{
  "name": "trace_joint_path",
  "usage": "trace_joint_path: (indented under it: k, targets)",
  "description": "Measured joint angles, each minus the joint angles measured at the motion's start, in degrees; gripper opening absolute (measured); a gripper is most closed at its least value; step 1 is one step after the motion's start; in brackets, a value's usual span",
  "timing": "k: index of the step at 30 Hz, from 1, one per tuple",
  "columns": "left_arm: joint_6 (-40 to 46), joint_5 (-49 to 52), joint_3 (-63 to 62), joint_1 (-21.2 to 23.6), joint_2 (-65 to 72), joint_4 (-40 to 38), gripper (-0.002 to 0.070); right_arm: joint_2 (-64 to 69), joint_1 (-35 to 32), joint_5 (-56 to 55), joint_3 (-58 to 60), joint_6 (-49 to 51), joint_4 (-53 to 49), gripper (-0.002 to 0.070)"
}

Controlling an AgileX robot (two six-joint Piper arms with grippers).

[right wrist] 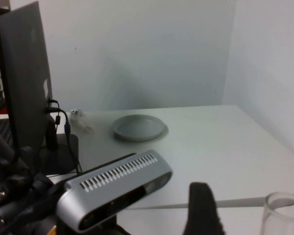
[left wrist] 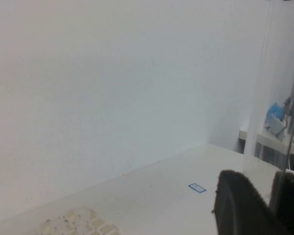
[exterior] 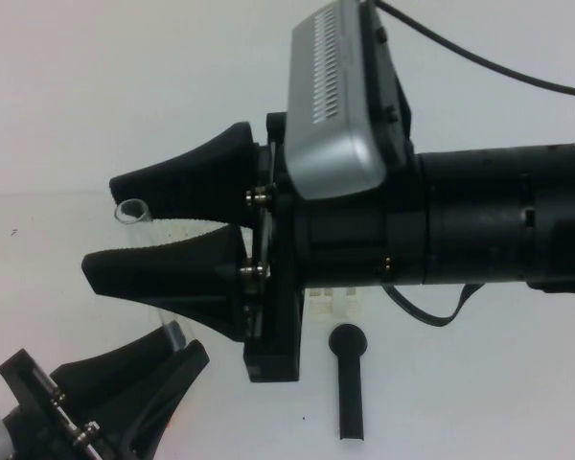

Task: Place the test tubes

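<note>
You have two grippers in the high view: the right gripper (exterior: 115, 223) at 9 o'clock and the left gripper (exterior: 185, 343) at 7 o'clock. Count one clear test tube, pinched by the left gripper, with the right gripper open around its upper end. You also have one black knobbed rod (exterior: 348, 383) at 6 o'clock, one white rack (exterior: 335, 302) near centre, and one grey dish (right wrist: 139, 128).

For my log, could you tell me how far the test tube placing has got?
Nothing looks placed: the visible rack corner holds no tube. In hand: a test tube clamped in the left gripper, lower left; the right gripper, at centre, is open around its upper end. Slotting remains.
</note>
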Motion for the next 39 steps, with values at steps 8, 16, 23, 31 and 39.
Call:
trace_joint_path:
  k: [8,16,23,31,39]
  targets:
    - [0.0,0.0,0.0,0.0,0.0,0.0,-0.0001,0.4,0.1,0.0,-0.1,0.0,0.0,0.0290]
    - [0.0,-1.7,0.0,0.0,0.0,-0.4,-0.0001,0.4,0.1,-0.8,-0.2,-0.7,0.0,0.0136]
    - [-2.6,-2.4,0.0,0.0,0.0,-0.4,0.0005,0.4,0.1,-0.3,-0.3,-0.9,0.3,0.0128]
    - [-2.6,-1.3,0.0,0.0,0.0,-2.8,0.0320,0.4,0.1,-0.3,-0.3,-1.2,0.9,0.0127]
    - [-3.2,1.7,0.0,0.0,-0.1,-2.4,0.0450,0.4,0.1,-5.1,-0.3,-3.7,0.9,0.0127]
